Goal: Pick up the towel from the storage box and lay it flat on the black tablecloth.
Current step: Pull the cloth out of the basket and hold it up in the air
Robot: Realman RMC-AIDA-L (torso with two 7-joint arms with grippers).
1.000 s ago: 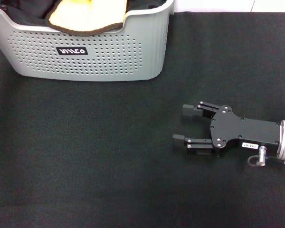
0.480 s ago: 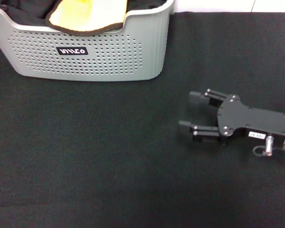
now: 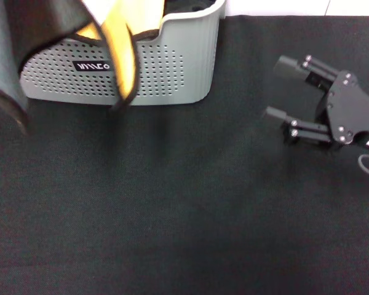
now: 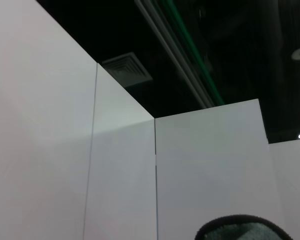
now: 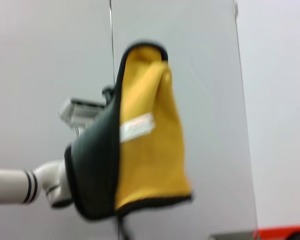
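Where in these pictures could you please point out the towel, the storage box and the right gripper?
towel [image 5: 150, 150]: right wrist view, on its yellow-orange back as it hangs.
storage box [image 3: 172, 67]: head view, on its perforated front wall.
right gripper [image 3: 281, 89]: head view, midway between its two open fingertips, above the black tablecloth [image 3: 184, 215].

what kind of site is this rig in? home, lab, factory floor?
Probably a lab or test hall, not a home. White partition panels wall the station under a dark open ceiling with a vent. The work surface is a plain black tablecloth holding only the storage box, like a staged bench.
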